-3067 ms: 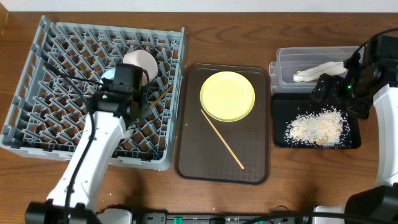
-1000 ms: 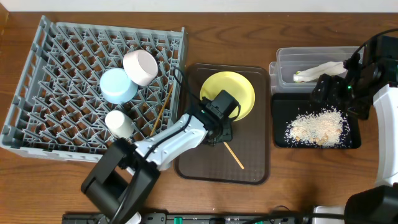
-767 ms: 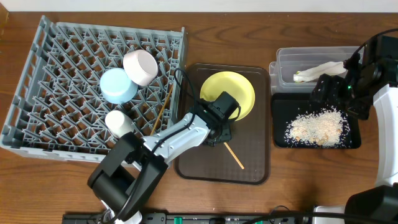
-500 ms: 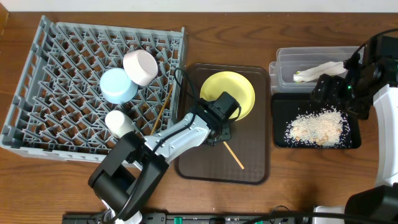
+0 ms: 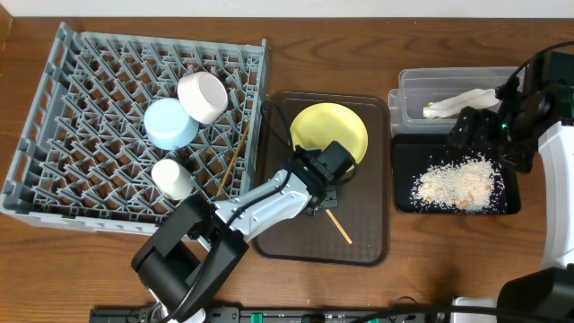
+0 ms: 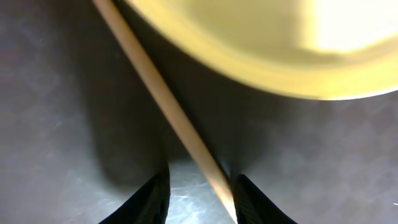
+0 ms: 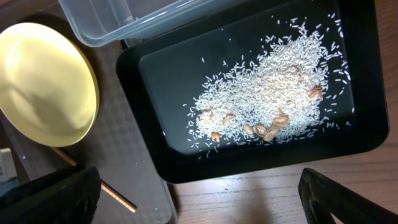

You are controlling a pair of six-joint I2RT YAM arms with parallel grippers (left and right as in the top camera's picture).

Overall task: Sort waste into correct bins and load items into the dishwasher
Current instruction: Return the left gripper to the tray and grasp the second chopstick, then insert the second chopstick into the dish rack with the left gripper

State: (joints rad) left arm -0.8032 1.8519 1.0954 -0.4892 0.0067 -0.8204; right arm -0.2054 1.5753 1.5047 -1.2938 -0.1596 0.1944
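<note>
The left arm (image 5: pixel 242 211) reaches from the near edge of the desk diagonally toward the middle. Its wrist is tipped downward, and the left end effector (image 6: pixel 199 200) sits low with its two dark fingertips (image 6: pixel 149 199) a little apart. The right arm (image 5: pixel 556 152) stands at the right side, bent inward. The right end effector (image 7: pixel 199 196) hovers with its fingers (image 7: pixel 50 196) spread wide.
</note>
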